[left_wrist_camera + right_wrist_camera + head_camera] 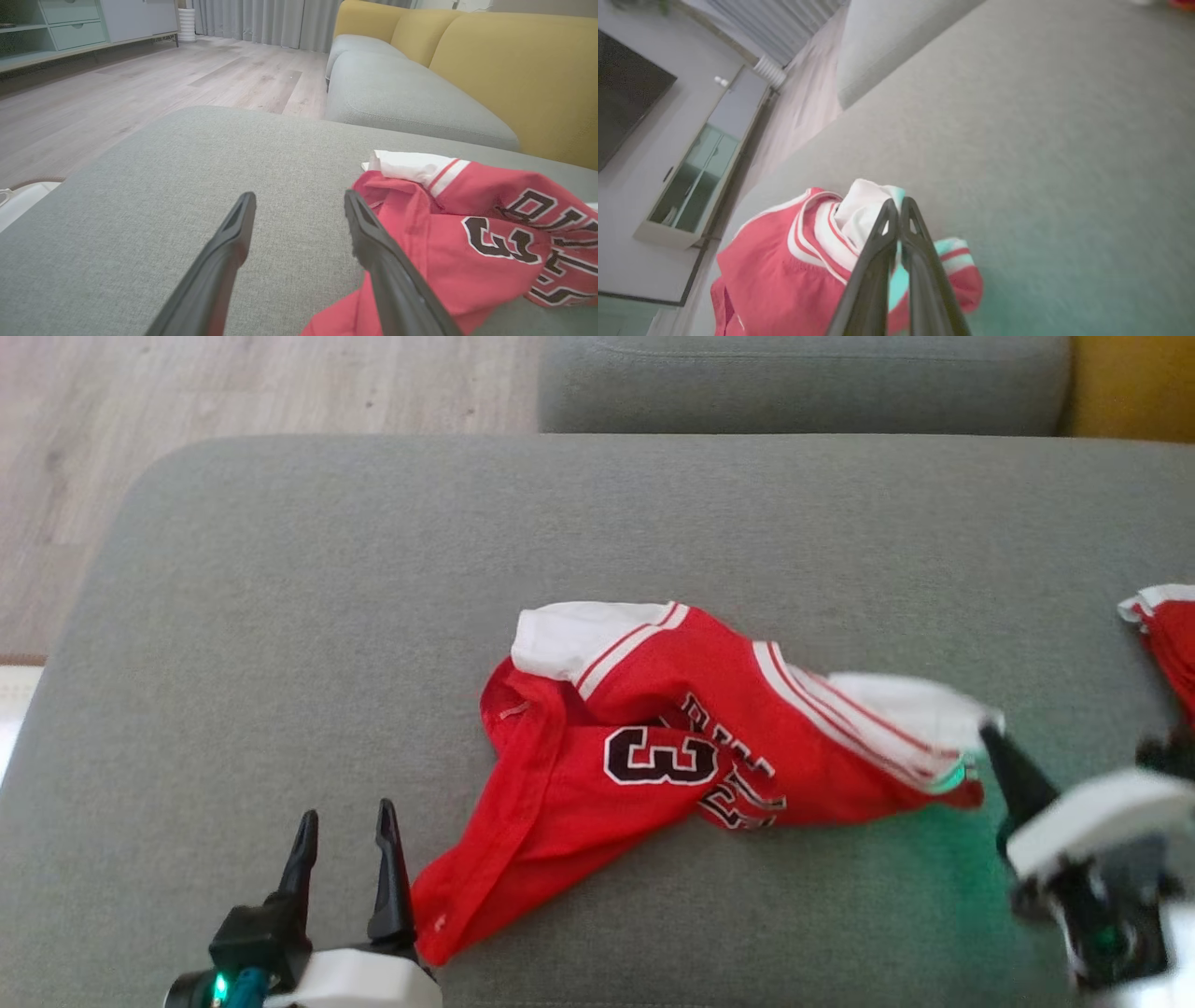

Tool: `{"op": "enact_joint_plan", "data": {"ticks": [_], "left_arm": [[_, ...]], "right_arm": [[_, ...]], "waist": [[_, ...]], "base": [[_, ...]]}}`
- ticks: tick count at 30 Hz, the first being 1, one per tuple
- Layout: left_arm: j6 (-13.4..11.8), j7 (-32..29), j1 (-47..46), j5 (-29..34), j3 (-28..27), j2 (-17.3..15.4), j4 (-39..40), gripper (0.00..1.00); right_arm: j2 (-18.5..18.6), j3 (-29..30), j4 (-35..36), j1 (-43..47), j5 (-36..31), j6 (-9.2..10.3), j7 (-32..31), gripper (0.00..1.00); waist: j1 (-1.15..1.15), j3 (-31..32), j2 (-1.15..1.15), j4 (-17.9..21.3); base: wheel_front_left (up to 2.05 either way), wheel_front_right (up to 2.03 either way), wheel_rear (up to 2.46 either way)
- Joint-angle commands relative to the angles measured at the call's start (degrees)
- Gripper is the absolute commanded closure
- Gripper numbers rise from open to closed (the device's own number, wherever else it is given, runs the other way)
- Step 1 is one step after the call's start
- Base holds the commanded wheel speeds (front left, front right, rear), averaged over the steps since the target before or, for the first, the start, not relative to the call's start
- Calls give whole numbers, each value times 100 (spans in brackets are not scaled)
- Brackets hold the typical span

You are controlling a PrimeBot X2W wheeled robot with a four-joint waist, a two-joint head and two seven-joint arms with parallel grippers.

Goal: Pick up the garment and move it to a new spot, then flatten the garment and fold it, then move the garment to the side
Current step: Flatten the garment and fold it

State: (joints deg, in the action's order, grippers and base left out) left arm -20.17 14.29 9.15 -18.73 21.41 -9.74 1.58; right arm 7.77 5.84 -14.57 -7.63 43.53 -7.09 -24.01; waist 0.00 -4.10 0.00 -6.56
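One sleeve point(910, 705) of the jersey point(653, 747), mid-right, is pinched by the right gripper point(988, 732), seemingly for lifting; the left gripper point(345, 814) waits spread.

Garment point(597, 775): thin smooth cloth, red with white trim, faint sheen; numerals look flat, matt. Cushion point(373, 616) under it: grey woven upholstery, matt, coarse visible weave. Left gripper point(346, 814): fingers point(224, 266) of dark matt plastic, smooth; shell point(355, 980) behind is white plastic, slightly glossy. Right gripper point(899, 201): same dark matt plastic. Floor point(233, 383): pale wood planks, satin finish. Backrest point(514, 70): yellow cloth, matt. Curtain point(261, 21): grey cloth. Cabinet point(691, 186): glass doors, glossy.
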Motion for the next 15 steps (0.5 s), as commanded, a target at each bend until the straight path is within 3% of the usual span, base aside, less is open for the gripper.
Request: {"op": "enact_joint_plan", "data": {"ticks": [1, 5, 6, 7, 8, 9, 12, 15], "left_arm": [[16, 71, -146, 83, -241, 42, 189, 0], [85, 71, -124, 139, -299, 87, 189, 0], [108, 71, -138, 156, -300, 96, 181, 0], [129, 71, -154, 171, -303, 103, 168, 0], [147, 71, -173, 182, -310, 112, 153, 0], [162, 71, -192, 193, -320, 120, 142, 0], [201, 71, -228, 223, -339, 142, 123, 0], [231, 71, -218, 246, -362, 162, 108, 0]], "right_arm": [[-124, 61, 392, 31, -127, -40, -67, 100], [-408, 461, 888, 529, -502, -40, -295, 100], [-432, 467, 987, 579, -690, -40, -295, 96], [-445, 422, 1098, 618, -916, -40, -281, 61], [-450, 312, 1237, 648, -1179, -40, -238, 15], [-446, 210, 1366, 682, -1469, -40, -170, 0], [-110, -294, 1797, 736, -2328, -40, 219, 0], [220, -877, 2067, 809, -2748, -40, 479, 0]], "waist": [[0, 11, 0, 75], [0, -43, 0, 204], [0, -56, 0, 223], [0, -65, 0, 233], [0, -74, 0, 241], [0, -80, 0, 245], [0, -94, 0, 223], [0, -89, 0, 184]], "base": [[0, 0, 0], [0, 0, 0], [0, 0, 0], [0, 0, 0], [0, 0, 0], [0, 0, 0], [0, 0, 0], [0, 0, 0]]}}
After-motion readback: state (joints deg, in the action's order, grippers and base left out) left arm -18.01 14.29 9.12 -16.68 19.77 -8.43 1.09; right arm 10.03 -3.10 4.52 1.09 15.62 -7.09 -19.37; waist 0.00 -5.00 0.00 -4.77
